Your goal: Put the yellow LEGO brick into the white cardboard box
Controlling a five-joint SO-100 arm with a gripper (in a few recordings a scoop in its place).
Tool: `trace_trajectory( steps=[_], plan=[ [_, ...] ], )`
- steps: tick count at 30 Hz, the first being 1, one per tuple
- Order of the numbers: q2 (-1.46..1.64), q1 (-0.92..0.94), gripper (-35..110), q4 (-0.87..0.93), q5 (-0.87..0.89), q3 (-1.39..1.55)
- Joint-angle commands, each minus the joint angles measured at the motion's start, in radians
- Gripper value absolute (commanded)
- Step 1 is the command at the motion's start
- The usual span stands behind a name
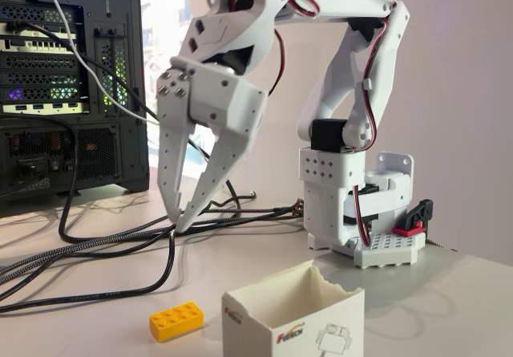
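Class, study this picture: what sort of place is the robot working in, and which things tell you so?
Probably a hobbyist's or lab desk indoors: an open-backed computer tower stands at the left, loose cables trail across the white table, and the arm is clamped to its edge.

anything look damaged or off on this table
The white cardboard box has a ragged, torn top rim. The small yellow LEGO brick lies intact to its left, and black cables sprawl loosely across the table.
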Motion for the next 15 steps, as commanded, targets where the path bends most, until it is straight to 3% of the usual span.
trace_trajectory(
  steps=[1,8,15],
  plan=[
    [-0.018,0.008,4,0.055,0.172,-0.121],
    [-0.155,0.011,10,0.100,0.417,-0.204],
    [-0.218,0.014,22,0.123,0.529,-0.250]
  ],
)
